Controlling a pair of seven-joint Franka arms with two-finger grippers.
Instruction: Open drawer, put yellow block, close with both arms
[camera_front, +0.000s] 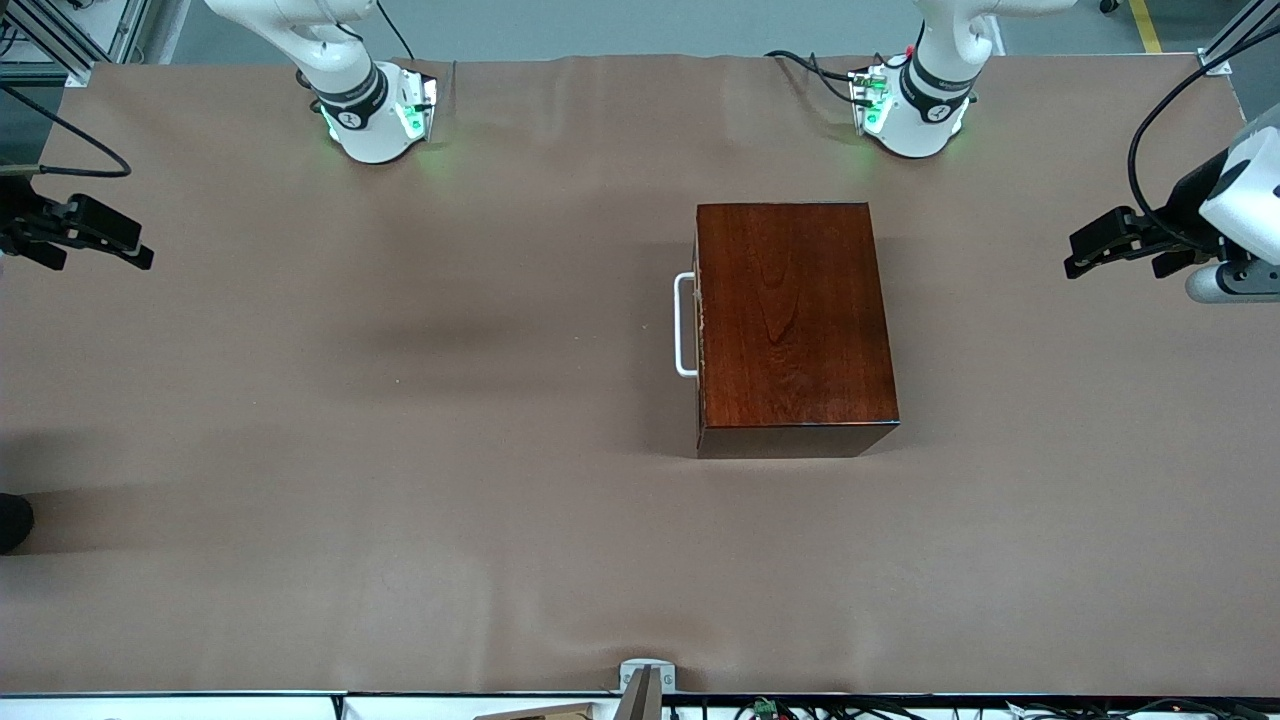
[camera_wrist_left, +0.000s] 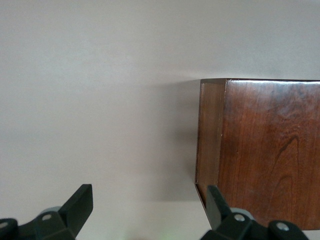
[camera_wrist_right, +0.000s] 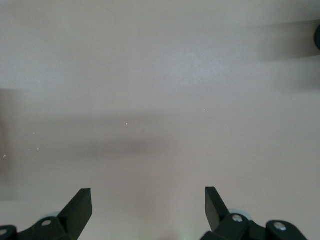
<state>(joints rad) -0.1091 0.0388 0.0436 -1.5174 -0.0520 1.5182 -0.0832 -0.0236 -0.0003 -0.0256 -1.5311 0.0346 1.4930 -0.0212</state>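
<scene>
The dark reddish-brown wooden box (camera_front: 790, 320) stands on the table toward the left arm's end. Its drawer is shut, and the white bar handle (camera_front: 684, 325) faces the right arm's end. The yellow block is out of view. My left gripper (camera_front: 1075, 255) hovers over the table's left-arm end, open and empty. In the left wrist view (camera_wrist_left: 149, 192) a corner of the box (camera_wrist_left: 265, 150) shows ahead of one fingertip. My right gripper (camera_front: 140, 250) hovers over the right-arm end, open and empty, with only bare table in the right wrist view (camera_wrist_right: 148, 195).
A brown cloth (camera_front: 400, 450) covers the table. A black rounded object (camera_front: 12, 520) sits at the table's edge on the right arm's end. A grey mount (camera_front: 645, 685) stands at the edge nearest the front camera.
</scene>
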